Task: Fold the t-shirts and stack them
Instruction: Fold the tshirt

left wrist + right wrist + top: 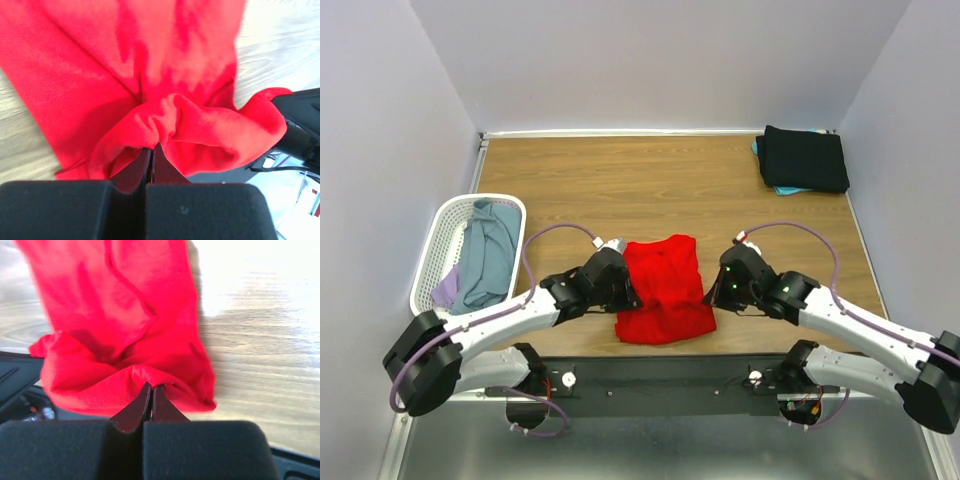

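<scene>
**Top external view.** The red t-shirt [663, 290] lies at the near centre of the tabletop [620, 180], between the two arms. Each arm reaches in to one side edge of the cloth near its near corners. This view shows the fingertips of both grippers at the side edges of the cloth.

**Wrist views.** The left end effector [151, 155] is closed, with a bunched fold of the red t-shirt pinched between its fingers. The right end effector [151, 392] is likewise closed on a fold at the opposite edge. In both views the cloth nearest the fingers is gathered and raised into a rumpled ridge. The part farther away lies flat on the wood. Part of the opposite arm shows past the cloth in each wrist view (black, at the frame edge).

**Surroundings (top external view only).**
- A white mesh basket [440, 240] stands at the left edge of the tabletop. It holds a grey-blue t-shirt [490, 255] and a lavender t-shirt [448, 290].
- At the far right corner a folded black t-shirt [805, 158] lies on a teal t-shirt [782, 188], of which only the edges show.
- Purple cables [555, 232] loop above each wrist.
</scene>
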`<state>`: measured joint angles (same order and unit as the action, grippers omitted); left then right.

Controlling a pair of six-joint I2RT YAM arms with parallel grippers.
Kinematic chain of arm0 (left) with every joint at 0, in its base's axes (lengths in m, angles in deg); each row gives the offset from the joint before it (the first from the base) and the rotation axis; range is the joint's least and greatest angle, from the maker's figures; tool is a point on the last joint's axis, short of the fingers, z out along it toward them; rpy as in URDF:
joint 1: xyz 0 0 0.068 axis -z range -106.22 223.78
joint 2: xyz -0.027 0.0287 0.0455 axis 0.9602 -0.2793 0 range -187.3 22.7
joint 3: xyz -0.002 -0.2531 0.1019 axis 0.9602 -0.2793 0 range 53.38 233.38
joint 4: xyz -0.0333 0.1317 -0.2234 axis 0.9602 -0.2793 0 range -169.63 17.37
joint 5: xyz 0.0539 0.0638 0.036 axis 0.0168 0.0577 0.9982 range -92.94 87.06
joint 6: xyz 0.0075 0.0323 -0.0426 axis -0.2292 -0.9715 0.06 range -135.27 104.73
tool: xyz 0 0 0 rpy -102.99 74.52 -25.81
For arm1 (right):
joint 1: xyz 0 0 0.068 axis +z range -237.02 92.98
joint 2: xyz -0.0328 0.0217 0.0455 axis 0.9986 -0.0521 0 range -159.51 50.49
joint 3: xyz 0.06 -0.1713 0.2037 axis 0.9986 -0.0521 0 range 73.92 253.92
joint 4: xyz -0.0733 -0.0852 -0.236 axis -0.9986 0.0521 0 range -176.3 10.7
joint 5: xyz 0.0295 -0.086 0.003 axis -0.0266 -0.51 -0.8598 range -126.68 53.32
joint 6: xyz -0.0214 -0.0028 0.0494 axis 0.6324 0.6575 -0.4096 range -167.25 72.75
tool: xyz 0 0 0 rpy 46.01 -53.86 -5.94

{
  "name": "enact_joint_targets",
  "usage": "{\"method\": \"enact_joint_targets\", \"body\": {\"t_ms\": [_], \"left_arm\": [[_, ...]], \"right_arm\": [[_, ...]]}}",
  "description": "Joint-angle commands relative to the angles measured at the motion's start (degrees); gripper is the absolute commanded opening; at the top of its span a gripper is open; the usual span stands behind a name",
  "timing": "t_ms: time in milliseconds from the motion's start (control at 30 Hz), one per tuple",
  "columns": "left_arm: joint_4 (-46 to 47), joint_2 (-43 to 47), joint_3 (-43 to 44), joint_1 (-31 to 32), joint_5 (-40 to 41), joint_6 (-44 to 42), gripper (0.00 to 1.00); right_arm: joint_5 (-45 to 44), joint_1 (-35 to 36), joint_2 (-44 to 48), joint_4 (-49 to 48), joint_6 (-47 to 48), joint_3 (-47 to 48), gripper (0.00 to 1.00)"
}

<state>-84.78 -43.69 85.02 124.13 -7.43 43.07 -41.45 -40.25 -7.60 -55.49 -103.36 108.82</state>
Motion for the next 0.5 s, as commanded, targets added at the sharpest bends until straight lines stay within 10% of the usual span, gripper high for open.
{"method": "enact_joint_targets", "body": {"t_ms": [0, 467], "left_arm": [[-9.6, 3.4, 4.6, 0.1, 4.0, -2.4, 0.00], [-22.7, 9.2, 17.5, 0.1, 6.6, -3.9, 0.00]], "right_arm": [[-4.7, 0.0, 3.1, 8.9, -1.1, 4.6, 0.01], [-11.0, 0.1, 2.9, 17.9, 4.3, 21.5, 0.00]]}}
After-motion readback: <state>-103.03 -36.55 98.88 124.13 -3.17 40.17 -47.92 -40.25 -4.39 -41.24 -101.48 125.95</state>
